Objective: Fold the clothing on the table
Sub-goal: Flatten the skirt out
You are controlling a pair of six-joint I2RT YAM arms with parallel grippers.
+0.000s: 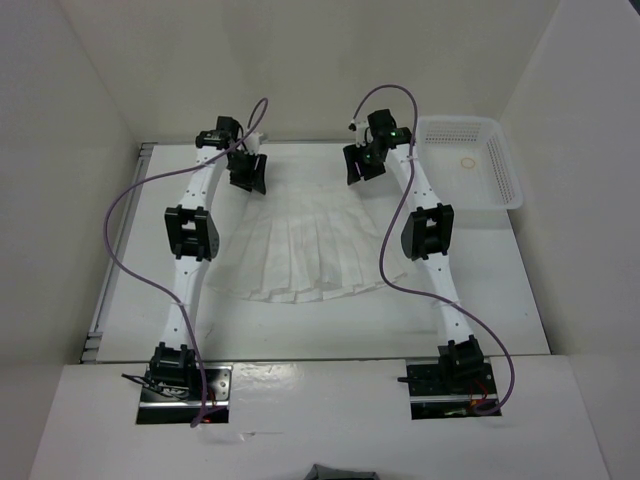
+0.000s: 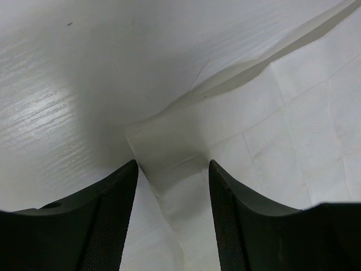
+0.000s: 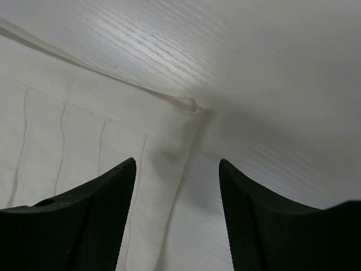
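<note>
The clothing (image 1: 300, 245), a white pleated skirt, lies spread flat in a fan on the table (image 1: 500, 300), narrow waist edge at the far side. My left gripper (image 1: 248, 172) stands over the waist's far left corner. In the left wrist view this gripper (image 2: 173, 169) is open, with the clothing (image 2: 271, 124) corner lying between its fingers (image 2: 113, 220). My right gripper (image 1: 362, 163) stands over the far right corner. In the right wrist view it (image 3: 176, 166) is open too, straddling the side edge of the clothing (image 3: 73, 130) just below the corner.
A white lattice basket (image 1: 470, 170) sits at the far right of the table, close to the right arm. White walls enclose the table on three sides. Purple cables loop off both arms.
</note>
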